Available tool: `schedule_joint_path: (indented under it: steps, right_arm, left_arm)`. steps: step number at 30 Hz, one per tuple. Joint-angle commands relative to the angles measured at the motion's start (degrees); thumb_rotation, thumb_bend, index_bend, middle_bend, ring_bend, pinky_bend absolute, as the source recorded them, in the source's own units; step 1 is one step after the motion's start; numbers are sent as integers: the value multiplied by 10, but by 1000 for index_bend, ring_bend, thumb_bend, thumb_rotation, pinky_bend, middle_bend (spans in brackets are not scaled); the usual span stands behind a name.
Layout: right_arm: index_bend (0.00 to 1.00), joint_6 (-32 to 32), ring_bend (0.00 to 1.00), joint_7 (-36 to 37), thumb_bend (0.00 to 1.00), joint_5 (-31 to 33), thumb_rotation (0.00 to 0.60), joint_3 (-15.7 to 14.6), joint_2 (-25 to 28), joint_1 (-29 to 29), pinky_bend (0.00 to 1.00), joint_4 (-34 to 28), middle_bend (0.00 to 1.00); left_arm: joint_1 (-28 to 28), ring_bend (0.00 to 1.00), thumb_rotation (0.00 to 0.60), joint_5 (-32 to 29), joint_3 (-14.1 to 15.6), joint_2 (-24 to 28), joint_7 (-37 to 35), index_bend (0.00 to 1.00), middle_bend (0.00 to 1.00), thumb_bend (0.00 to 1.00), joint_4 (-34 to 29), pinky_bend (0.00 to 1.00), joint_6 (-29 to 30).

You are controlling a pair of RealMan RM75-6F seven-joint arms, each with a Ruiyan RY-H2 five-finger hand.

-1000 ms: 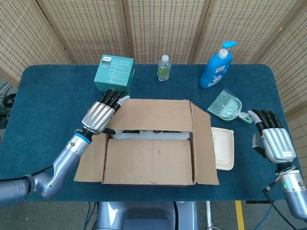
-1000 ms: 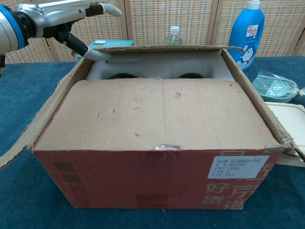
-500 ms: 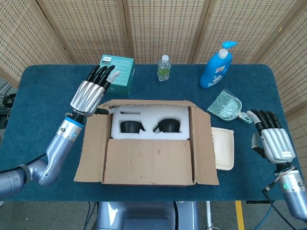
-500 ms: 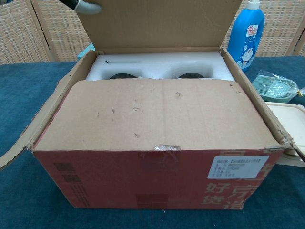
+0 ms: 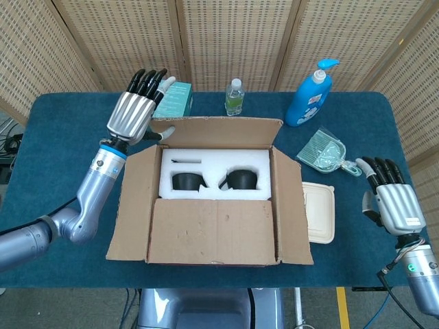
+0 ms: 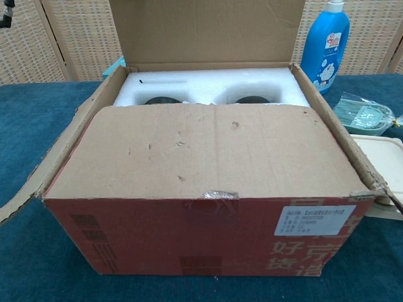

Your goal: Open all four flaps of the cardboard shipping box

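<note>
Hovering at the cardboard box's (image 5: 214,199) ten o'clock corner, the left hand (image 5: 134,114) has fingers spread, holding nothing. The right hand (image 5: 391,202), at three o'clock, lies loosely extended and empty.

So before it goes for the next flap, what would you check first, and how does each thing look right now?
1. Far flap up: ok, it stands upright behind the foam.
2. Side flaps out: ok, the left flap and the right flap both splay outward.
3. Near flap open: not ok, it lies flat over the front half of the box.
4. Left hand free: ok, it holds nothing, at the far flap's left corner; touching it or not, cannot tell.
5. Right hand free: ok, it holds nothing, off to the right of the box.
6. Room in front for the near flap: cannot tell.
</note>
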Motion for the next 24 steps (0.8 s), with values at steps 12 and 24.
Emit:
schedule_joint_path:
  steps: [12,24]
  right_arm:
    - [49,2,0,2,827,0,600,0,4,-3,30,-1,103]
    - [49,4,0,0,827,-2,600,0,5,-4,29,-5,103]
  left_arm:
    - [-32,0,377,-70,4,-29,53,0,0,258,70,0,-26]
    - [-32,0,376,-105,14,-20,67,0,0,258,76,0,-38]
